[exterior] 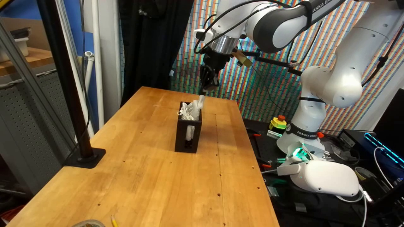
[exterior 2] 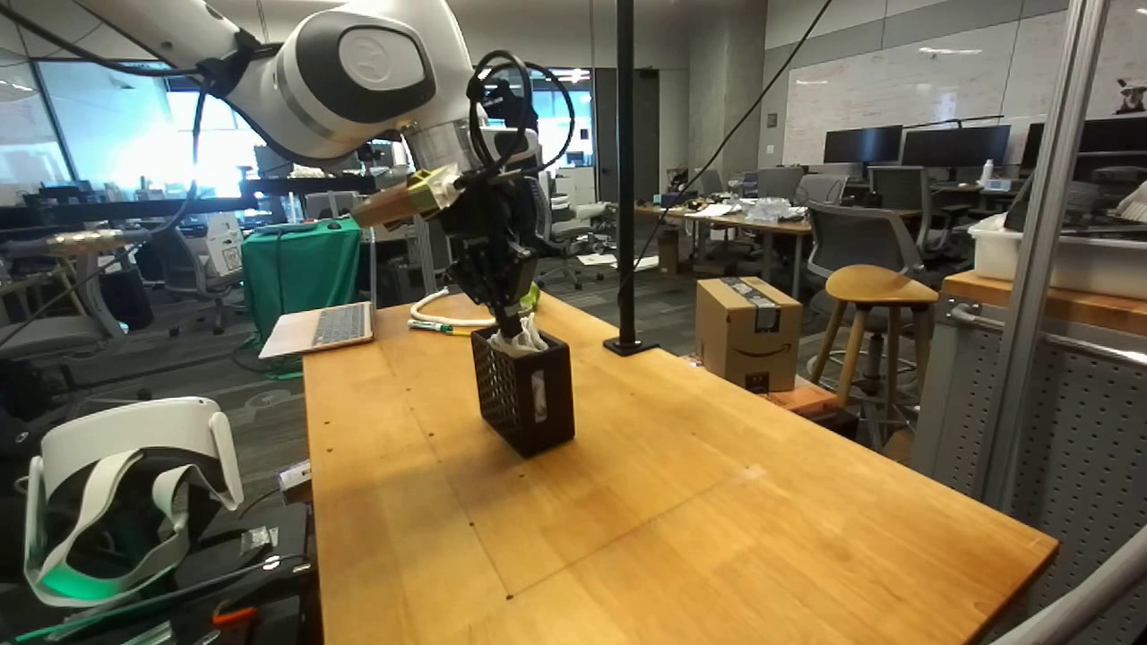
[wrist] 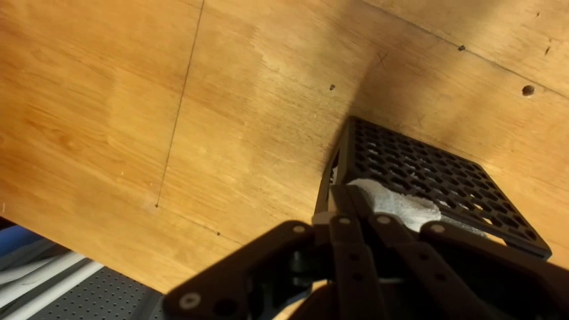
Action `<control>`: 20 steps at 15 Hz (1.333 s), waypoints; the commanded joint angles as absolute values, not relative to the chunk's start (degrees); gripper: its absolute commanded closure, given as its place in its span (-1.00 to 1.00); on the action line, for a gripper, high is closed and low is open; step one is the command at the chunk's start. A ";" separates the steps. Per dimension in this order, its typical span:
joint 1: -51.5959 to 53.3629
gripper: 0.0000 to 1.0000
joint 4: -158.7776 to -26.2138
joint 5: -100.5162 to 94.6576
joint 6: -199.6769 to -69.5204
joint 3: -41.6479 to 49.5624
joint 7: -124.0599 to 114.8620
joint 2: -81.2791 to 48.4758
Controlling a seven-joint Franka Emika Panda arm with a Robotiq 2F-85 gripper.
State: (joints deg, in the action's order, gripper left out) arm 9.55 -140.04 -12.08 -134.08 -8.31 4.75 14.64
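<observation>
Cloth [exterior: 191, 112], white and crumpled, bulges from the open top of a black box [exterior: 182, 138], which stands upright on the wooden desk [exterior: 151, 179]. Over that opening the tool [wrist: 350, 189] points downward, its fingers brought together and touching the cloth; whether a fold of it is pinched between them I cannot tell. In an exterior view the fingertips [exterior 2: 510, 322] reach the box's rim, with cloth bunched just beside them. From the wrist, most of the visible cloth lies to the right of the tips, and the box's perforated side spreads beyond them, toward the upper right. In both exterior views more cloth shows through a slot in a narrow face of the box.

A black post [exterior 2: 625, 179] rises from a flat base at the desk's edge, apart from the box. Well apart lies a yellow pencil [exterior: 114, 221]. A white headset [exterior: 328, 178] sits off the desk, beside its long edge; a laptop [exterior 2: 345, 327] shows near a corner.
</observation>
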 commanded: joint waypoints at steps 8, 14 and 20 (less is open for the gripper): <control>9.62 0.90 -143.79 -11.97 -134.06 -8.45 6.72 18.43; 10.43 0.91 -144.22 -11.77 -134.21 -9.30 7.31 17.95; 11.78 0.91 -144.03 -11.33 -135.17 -10.55 7.72 17.33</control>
State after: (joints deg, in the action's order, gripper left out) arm 10.94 -143.52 -12.08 -134.12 -10.24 6.53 16.37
